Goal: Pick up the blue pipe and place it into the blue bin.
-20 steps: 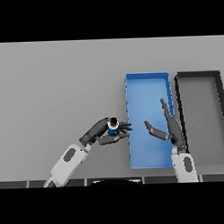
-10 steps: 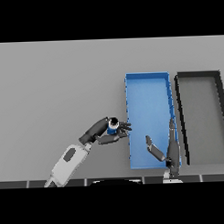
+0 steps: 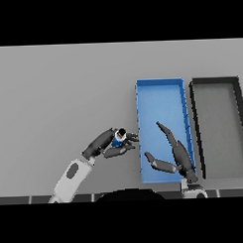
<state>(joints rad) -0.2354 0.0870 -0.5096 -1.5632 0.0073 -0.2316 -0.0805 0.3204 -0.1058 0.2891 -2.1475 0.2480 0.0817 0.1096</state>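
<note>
Blue pipe point(image 3: 117, 138) clamped in left hand point(image 3: 114, 146) at lower centre of frame, just left of blue bin point(image 3: 159, 84) on grey counter point(image 3: 58, 96). Short, probably rigid, light, maybe slick; best gripped across the middle. Right hand point(image 3: 177, 159) spread above the bin.

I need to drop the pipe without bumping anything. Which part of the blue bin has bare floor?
The far half of the blue bin is bare. Its near half is crowded by the open right hand. The left hand, holding the blue pipe, is just outside the bin's left wall. The black bin looks bare too.
</note>
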